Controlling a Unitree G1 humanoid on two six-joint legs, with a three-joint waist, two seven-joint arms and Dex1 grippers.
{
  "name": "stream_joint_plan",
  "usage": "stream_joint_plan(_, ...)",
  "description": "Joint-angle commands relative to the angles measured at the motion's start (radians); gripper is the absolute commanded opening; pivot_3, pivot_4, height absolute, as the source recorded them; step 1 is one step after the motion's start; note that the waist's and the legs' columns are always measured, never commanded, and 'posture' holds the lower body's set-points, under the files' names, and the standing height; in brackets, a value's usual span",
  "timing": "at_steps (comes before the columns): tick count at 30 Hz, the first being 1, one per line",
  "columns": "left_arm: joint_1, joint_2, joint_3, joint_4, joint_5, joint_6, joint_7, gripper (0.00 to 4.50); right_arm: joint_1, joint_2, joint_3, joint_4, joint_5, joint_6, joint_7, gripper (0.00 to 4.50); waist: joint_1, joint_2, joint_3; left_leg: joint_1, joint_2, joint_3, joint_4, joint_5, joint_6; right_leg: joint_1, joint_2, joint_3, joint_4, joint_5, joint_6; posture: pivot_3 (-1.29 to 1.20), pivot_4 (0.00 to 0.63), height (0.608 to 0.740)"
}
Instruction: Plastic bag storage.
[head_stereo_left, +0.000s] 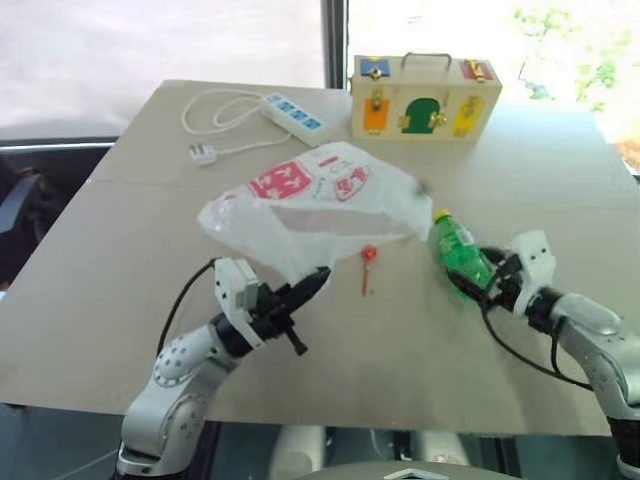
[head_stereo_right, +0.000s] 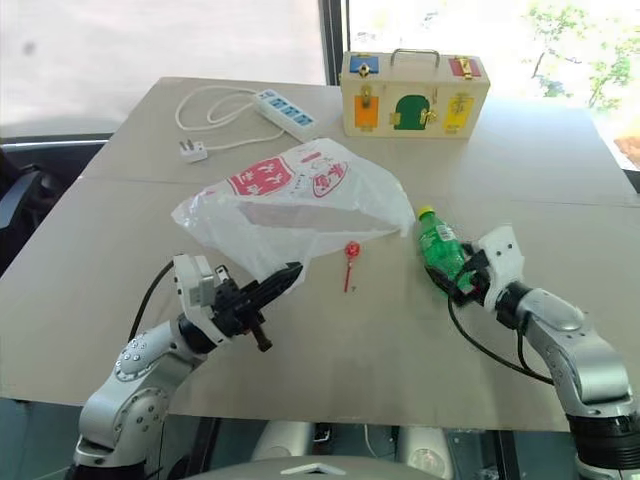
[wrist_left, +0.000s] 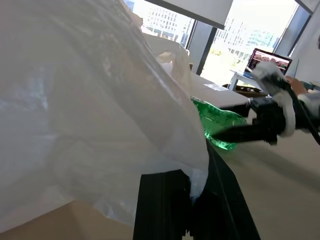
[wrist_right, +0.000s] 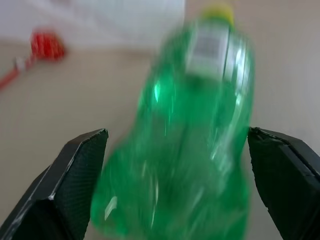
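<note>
Bag (head_stereo_left: 315, 210) mid-table, near edge lifted and pinched tight in left gripper (head_stereo_left: 310, 285); rest draped back toward wooden box (head_stereo_left: 425, 97). Right gripper (head_stereo_right: 462, 282) spread wide around base of green bottle (head_stereo_right: 438, 247), which lies just right of bag; fingers (wrist_right: 75, 172) flank it with gaps either side, not squeezing. Red lollipop (head_stereo_left: 368, 262) between grippers, just below bag's edge. Power strip (head_stereo_left: 292, 113) with cord at far left. Bare table (head_stereo_left: 400, 350) along near edge.
</note>
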Motion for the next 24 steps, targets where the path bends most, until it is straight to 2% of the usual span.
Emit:
stream_joint_plan(1,0.010,-0.012,-0.015,-0.031,0.010,-0.033,0.007,0.04,-0.011,-0.009,-0.009,-0.002,-0.028,0.005,-0.005,4.50,-0.001,0.001,-0.001,0.001,0.000,0.001,0.000,0.000,0.000,0.001,0.000,0.001,0.000,0.000,0.000,0.00,0.150,0.731)
stream_joint_plan(3,0.018,-0.015,-0.023,-0.028,0.012,-0.036,0.007,0.04,-0.026,0.009,-0.014,0.008,-0.037,-0.010,-0.011,4.50,0.000,0.001,-0.001,0.001,0.000,0.001,0.001,0.000,0.000,0.001,0.000,0.001,0.000,-0.002,-0.003,0.00,0.150,0.731)
stream_joint_plan(4,0.020,-0.016,-0.026,-0.028,0.011,-0.037,0.007,0.00,-0.035,0.024,-0.021,0.013,-0.035,-0.018,-0.015,3.94,0.000,0.001,-0.001,0.001,0.000,0.001,0.001,0.000,0.000,0.001,0.000,0.001,0.000,-0.002,-0.003,0.00,0.150,0.731)
stream_joint_plan(5,0.022,-0.017,-0.028,-0.028,0.010,-0.037,0.006,0.00,-0.041,0.035,-0.026,0.015,-0.033,-0.021,-0.017,3.75,0.001,0.001,-0.001,0.001,0.000,0.000,0.001,0.000,0.000,0.001,0.000,0.001,0.000,-0.002,-0.003,0.00,0.150,0.731)
stream_joint_plan(6,0.025,-0.016,-0.029,-0.028,0.009,-0.037,0.005,0.00,-0.047,0.045,-0.031,0.017,-0.034,-0.021,-0.021,3.30,0.000,0.001,-0.001,0.001,0.000,0.000,0.001,0.000,0.000,0.001,0.000,0.001,0.000,-0.002,-0.004,0.00,0.150,0.731)
stream_joint_plan(7,0.028,-0.015,-0.029,-0.027,0.006,-0.037,0.002,0.00,-0.052,0.058,-0.036,0.015,-0.026,-0.010,-0.026,3.06,0.000,0.001,-0.001,0.000,0.000,0.000,0.001,0.000,0.000,0.000,0.000,0.001,0.000,-0.002,-0.003,0.00,0.150,0.731)
stream_joint_plan(13,0.042,-0.001,-0.023,-0.008,0.009,-0.044,-0.021,0.00,-0.052,0.149,-0.069,-0.007,-0.013,-0.001,-0.084,3.04,0.000,0.001,-0.001,0.000,0.001,0.000,0.001,0.000,0.000,-0.001,0.002,0.001,0.000,0.000,0.000,0.00,0.150,0.731)
stream_joint_plan(18,0.047,0.000,-0.021,0.003,0.008,-0.051,-0.028,0.00,-0.039,0.183,-0.109,-0.030,0.025,-0.041,-0.065,3.04,0.001,0.001,-0.001,-0.001,0.001,0.001,0.001,0.000,0.000,-0.001,0.001,0.001,0.000,0.000,0.000,0.00,0.150,0.731)
stream_joint_plan(24,0.044,-0.007,-0.003,0.015,-0.006,-0.056,-0.026,0.00,0.060,0.112,-0.176,-0.079,0.080,-0.034,0.025,3.04,0.004,0.002,0.000,-0.002,0.001,0.000,0.000,0.000,0.000,-0.002,0.001,0.001,-0.001,0.000,0.000,0.00,0.150,0.731)
